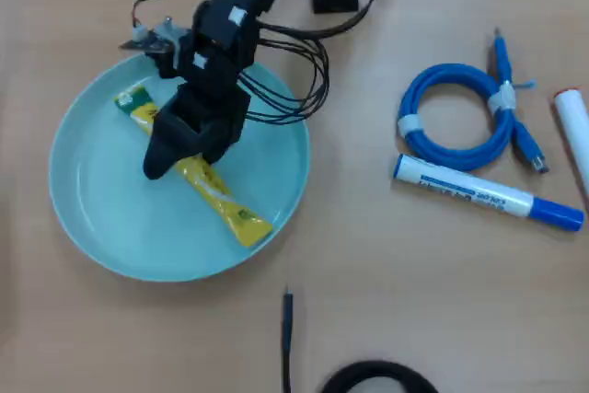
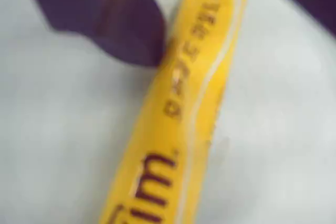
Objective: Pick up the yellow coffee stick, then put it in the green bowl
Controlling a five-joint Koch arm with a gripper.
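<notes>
The yellow coffee stick (image 1: pixel 213 189) is lying diagonally inside the green bowl (image 1: pixel 92 227), near the table's left edge. The gripper (image 1: pixel 175 156) is sitting directly over the stick's middle; in the wrist view the stick (image 2: pixel 178 124) is running between the dark jaws. Grip state: open, holding nothing.

you've got a coiled blue cable (image 1: pixel 467 115) right of centre | white marker with blue cap (image 1: pixel 488 192) lying just below it | white cylinder (image 1: pixel 572 131) at right edge | black cable (image 1: pixel 287 333) on wooden table (image 1: pixel 386 255) at bottom
</notes>
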